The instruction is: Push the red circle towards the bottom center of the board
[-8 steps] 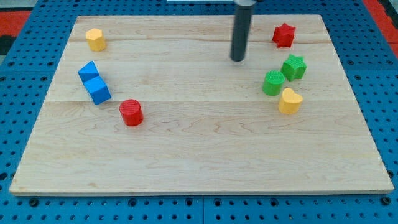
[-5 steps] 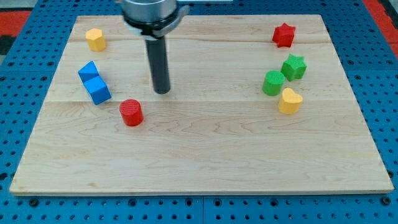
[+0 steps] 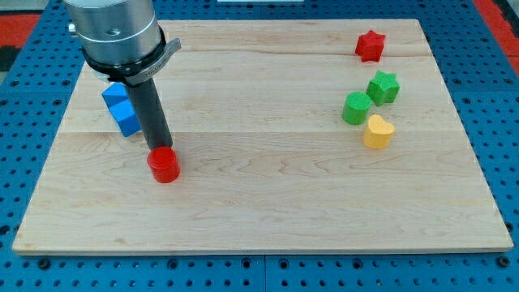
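The red circle [image 3: 164, 166] lies on the wooden board [image 3: 268, 186] at the lower left. My tip [image 3: 160, 148] stands right at the red circle's upper edge, touching or nearly touching it. The rod rises from there toward the view's top left, where the arm's grey end hides part of the board.
Two blue blocks [image 3: 121, 109] sit just left of the rod, partly hidden by it. A red star [image 3: 370, 45] is at the top right. A green star [image 3: 383, 86], a green circle-like block [image 3: 355, 107] and a yellow heart [image 3: 377, 131] cluster at the right.
My tip has swept from the board's top centre down and to the left, reaching the red circle. The red circle has shifted slightly down and left. The arm now hides the yellow block at top left.
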